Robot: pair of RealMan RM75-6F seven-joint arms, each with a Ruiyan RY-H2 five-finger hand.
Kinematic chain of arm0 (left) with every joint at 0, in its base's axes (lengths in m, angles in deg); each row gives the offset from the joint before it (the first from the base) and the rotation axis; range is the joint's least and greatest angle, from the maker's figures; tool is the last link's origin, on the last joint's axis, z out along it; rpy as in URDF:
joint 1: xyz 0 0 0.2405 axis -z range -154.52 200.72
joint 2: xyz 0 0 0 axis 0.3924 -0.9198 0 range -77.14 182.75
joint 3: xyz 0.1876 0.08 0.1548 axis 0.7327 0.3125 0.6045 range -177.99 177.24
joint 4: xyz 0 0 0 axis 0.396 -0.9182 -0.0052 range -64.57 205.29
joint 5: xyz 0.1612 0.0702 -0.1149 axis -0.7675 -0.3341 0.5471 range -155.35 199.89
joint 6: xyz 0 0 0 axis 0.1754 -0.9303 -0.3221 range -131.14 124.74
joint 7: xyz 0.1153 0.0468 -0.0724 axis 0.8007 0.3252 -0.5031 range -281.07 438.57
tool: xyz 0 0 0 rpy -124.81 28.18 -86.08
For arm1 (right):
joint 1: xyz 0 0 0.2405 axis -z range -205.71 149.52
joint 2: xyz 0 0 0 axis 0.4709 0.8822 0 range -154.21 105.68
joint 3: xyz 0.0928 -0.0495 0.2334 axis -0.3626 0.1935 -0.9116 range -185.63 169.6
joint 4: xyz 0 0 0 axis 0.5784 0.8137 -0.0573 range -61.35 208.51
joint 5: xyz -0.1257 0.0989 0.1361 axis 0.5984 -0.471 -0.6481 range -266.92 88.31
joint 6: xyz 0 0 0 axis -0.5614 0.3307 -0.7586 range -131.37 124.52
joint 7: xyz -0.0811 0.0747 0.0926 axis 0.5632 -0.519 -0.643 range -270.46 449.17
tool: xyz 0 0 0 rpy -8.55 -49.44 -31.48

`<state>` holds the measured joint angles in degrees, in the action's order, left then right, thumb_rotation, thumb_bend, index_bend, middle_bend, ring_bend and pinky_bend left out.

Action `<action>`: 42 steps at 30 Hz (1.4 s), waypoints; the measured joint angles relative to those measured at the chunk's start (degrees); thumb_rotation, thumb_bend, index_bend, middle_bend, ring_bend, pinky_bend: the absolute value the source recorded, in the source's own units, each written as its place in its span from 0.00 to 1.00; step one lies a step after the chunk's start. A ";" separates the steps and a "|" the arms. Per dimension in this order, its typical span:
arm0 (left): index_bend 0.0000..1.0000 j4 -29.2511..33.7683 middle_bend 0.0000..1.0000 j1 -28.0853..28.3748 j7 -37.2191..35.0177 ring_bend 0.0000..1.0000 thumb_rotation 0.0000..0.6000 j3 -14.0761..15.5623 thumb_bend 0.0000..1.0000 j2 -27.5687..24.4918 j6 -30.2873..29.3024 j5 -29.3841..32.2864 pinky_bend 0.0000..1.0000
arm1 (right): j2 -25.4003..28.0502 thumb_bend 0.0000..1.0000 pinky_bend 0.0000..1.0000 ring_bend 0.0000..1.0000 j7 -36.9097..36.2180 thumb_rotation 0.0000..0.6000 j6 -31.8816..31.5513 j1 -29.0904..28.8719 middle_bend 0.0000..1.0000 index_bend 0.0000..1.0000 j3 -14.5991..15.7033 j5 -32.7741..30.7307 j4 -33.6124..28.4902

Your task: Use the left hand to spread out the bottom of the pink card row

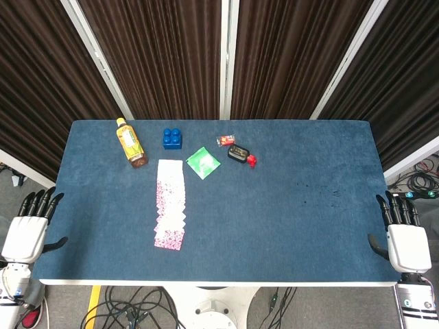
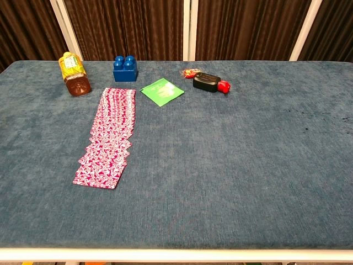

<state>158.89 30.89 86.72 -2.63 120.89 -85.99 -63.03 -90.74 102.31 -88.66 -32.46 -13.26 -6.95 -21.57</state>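
1. Left hand (image 1: 27, 229): hangs off the table's left edge, fingers spread and pointing up, holding nothing. Seen in head view only; chest view doesn't show it.
2. Pink card row (image 1: 170, 203): lies on the blue table (image 1: 288, 226), fwd and to the right of the left hand, well apart from it. It runs away from the robot. The far part is neat and tightly overlapped; the near end already looks a bit ragged, w/ cards skewed.
3. Step in hand, as I judge it: reach not yet begun. The hand needs to go right and inward over the table edge, then come down on the near end of the row.
4. To do it well: lay flat fingertips lightly on the bottom cards and drag them toward the robot or fan sideways. Too much press prob. bunches them on the cloth; too little and they slip.
5. Keep contact to the bottom cards only so the tidy far part isn't disturbed.
6. Bottle (image 1: 130, 142): lies beyond the hand, just left of the row's far end. Not in the reach path.
7. Blue block (image 1: 172, 138): just past the row's top. No obstacle.
8. Green packet (image 1: 203, 162): right of the row's far end, near but apart.
9. Small red item (image 1: 225, 141) and black-and-red thing (image 1: 241, 155): further right, well clear.
10. Right hand (image 1: 406, 236): off the table's right edge, fingers spread, empty, idle for this task.
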 measured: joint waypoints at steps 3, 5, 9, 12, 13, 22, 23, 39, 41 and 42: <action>0.09 0.06 0.00 0.26 0.56 0.00 1.00 -0.01 0.10 0.15 0.29 -0.09 0.07 | 0.16 0.21 0.00 0.00 0.01 1.00 -0.49 0.06 0.00 0.00 -0.19 0.10 -0.30; 0.09 0.10 0.01 0.43 0.86 0.00 1.00 0.02 0.10 0.21 0.49 -0.19 0.07 | 0.26 0.21 0.00 0.00 -0.17 1.00 -0.82 0.13 0.00 0.00 -0.40 0.09 -0.47; 0.09 0.46 0.01 0.62 1.17 0.00 1.00 -0.05 0.10 0.04 0.57 -0.29 0.07 | 0.50 0.21 0.00 0.00 -0.27 1.00 -0.75 0.12 0.00 0.00 -0.55 -0.16 -0.88; 0.09 0.77 0.01 0.62 1.22 0.00 1.00 -0.17 0.10 -0.10 0.31 -0.28 0.07 | 0.61 0.24 0.00 0.00 -0.27 1.00 -0.49 -0.01 0.00 0.00 -0.58 -0.28 -0.99; 0.09 0.82 0.01 0.57 1.25 0.00 1.00 -0.17 0.10 -0.10 0.21 -0.27 0.07 | 0.58 0.27 0.00 0.00 -0.39 1.00 -0.47 -0.06 0.00 0.00 -0.60 -0.23 -0.91; 0.09 2.15 0.00 -0.48 2.52 0.00 1.00 0.17 0.10 0.08 -1.47 -0.49 0.07 | 1.16 0.33 0.00 0.00 -3.21 1.00 -1.30 -0.27 0.00 0.00 -0.12 2.81 0.68; 0.09 2.20 0.00 -0.46 2.48 0.00 1.00 0.16 0.10 0.07 -1.54 -0.68 0.07 | 1.48 0.33 0.00 0.00 -3.19 1.00 -1.36 -0.19 0.00 0.00 -0.10 2.73 0.38; 0.09 3.64 0.86 2.00 2.66 0.87 1.00 2.15 0.50 0.12 6.58 -0.33 0.91 | 1.96 0.33 0.00 0.00 -1.19 1.00 -0.96 -0.48 0.00 0.00 -0.46 1.95 -1.47; 0.10 4.17 0.85 2.77 2.35 0.87 1.00 3.69 0.52 -0.09 8.72 -1.84 0.91 | 2.06 0.33 0.00 0.00 -0.73 1.00 -0.86 -0.71 0.00 0.00 -0.56 2.09 -2.14; 0.10 4.27 0.85 3.06 2.25 0.87 1.00 4.17 0.53 -0.05 9.15 -2.74 0.91 | 2.10 0.33 0.00 0.00 -0.61 1.00 -0.80 -0.82 0.00 0.00 -0.59 2.16 -2.43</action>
<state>163.16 33.95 88.97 1.54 120.84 -76.84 -65.76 -88.64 101.70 -89.47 -33.27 -13.84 -4.79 -24.00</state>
